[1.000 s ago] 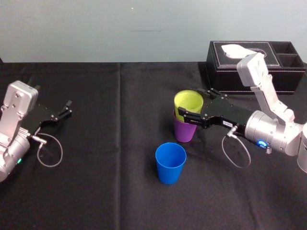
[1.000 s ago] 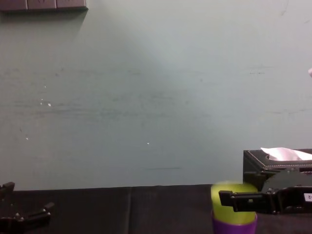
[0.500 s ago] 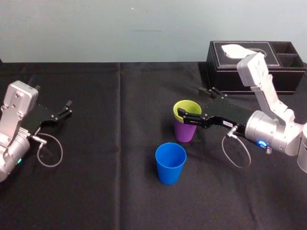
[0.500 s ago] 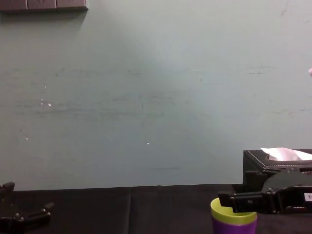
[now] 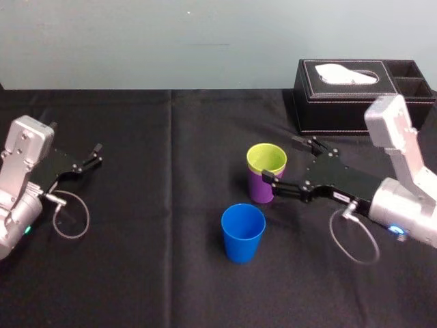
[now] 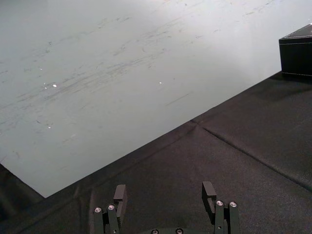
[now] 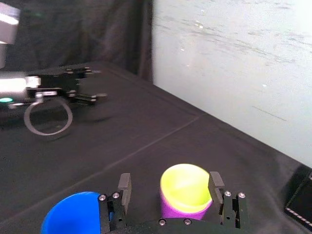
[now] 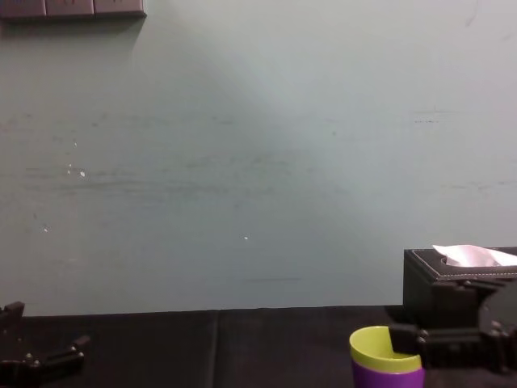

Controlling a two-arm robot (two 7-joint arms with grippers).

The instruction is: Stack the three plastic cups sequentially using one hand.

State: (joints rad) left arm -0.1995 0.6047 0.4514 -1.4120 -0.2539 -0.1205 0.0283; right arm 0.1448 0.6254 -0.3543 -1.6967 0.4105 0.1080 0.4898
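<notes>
On the black cloth (image 5: 136,273) that covers the table, the blue cup (image 5: 242,232) stands nearest to the robot, upright, with its mouth open upward and nothing in it. Just behind the blue cup and a little to its right stands the purple cup (image 5: 258,188), also upright. The yellow-green cup (image 5: 266,158) sits inside it, so that its rim and a narrow band show above the purple one.

The right gripper (image 5: 280,158) is to the right of the blue cup and behind it, at the level of this stack. Its fingers are spread apart and are not clamped on any cup. The stack is at the mouth of the gripper, and the nearer finger is just beside the purple wall; if it touches, I cannot tell.

Well apart to the left of the blue cup, the left gripper (image 5: 95,154) rests low over the cloth with its fingers also spread.

Far behind the blue cup, to the right, is the black tissue box (image 5: 341,102) with a white tissue (image 5: 345,72) on top, and behind it the pale wall (image 5: 205,41).
</notes>
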